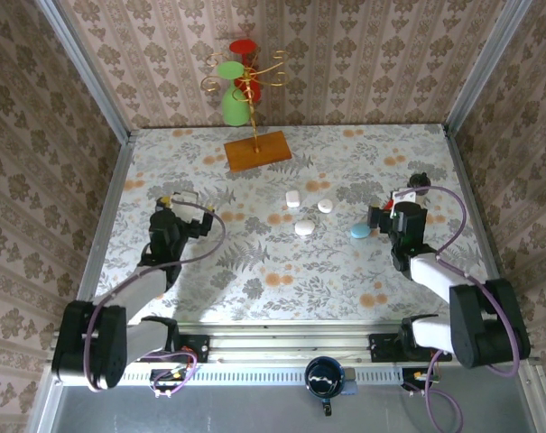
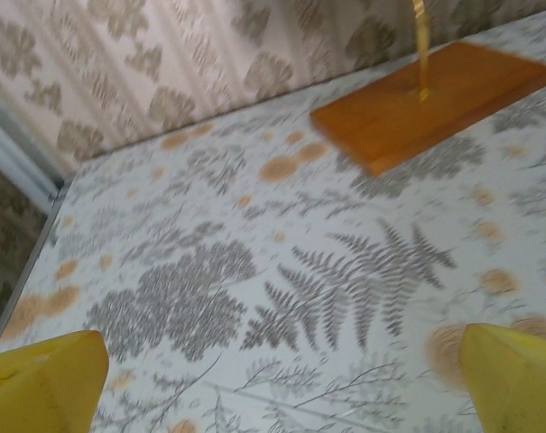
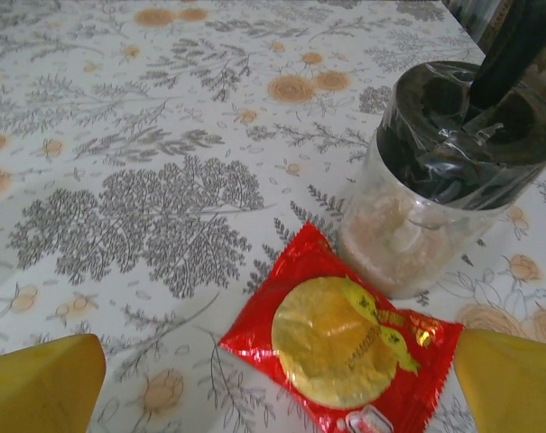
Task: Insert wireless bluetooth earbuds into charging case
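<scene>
Right gripper [image 1: 406, 198] — jaws spread wide, nothing held; note the pale blue charging case [image 1: 359, 232] just beside it, to your left.

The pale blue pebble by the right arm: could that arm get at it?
Probably yes. The pale blue pebble lies on bare table close beside the right end effector, which is open, nothing between them. It faces a red snack packet, so it would have to turn.
</scene>
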Available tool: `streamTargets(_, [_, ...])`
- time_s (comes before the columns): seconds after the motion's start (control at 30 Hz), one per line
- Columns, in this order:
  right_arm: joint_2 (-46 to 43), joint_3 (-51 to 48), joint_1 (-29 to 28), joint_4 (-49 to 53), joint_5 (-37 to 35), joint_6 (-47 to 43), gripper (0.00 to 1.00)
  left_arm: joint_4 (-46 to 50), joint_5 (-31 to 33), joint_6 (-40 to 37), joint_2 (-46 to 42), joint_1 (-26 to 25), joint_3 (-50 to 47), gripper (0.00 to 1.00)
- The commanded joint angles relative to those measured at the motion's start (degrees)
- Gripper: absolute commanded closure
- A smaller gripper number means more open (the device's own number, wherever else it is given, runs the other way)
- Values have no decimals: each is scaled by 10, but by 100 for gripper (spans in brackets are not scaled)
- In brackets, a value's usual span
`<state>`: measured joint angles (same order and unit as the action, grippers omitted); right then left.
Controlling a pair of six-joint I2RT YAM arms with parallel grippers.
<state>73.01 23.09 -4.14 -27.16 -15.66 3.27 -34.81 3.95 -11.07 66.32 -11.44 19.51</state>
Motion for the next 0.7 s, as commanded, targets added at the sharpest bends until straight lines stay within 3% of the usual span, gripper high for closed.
streamTargets(0.0, [29, 1, 11, -102, 35, 11, 0, -70, -10, 33, 33, 37, -6, 0])
streamTargets(0.3, [149, -1, 38, -229, 108, -2, 0, -119, -36, 68, 138, 98, 21, 0])
streamTargets(0.47, [147, 2, 39, -217, 125, -6, 0, -207, -33, 80, 229, 109, 16, 0])
streamTargets(0.53, [146, 3, 39, -216, 124, -7, 0, -157, -30, 87, 219, 110, 30, 0])
streamTargets(0.67, [146, 4, 38, -215, 122, -7, 0, -180, -25, 76, 230, 106, 30, 0])
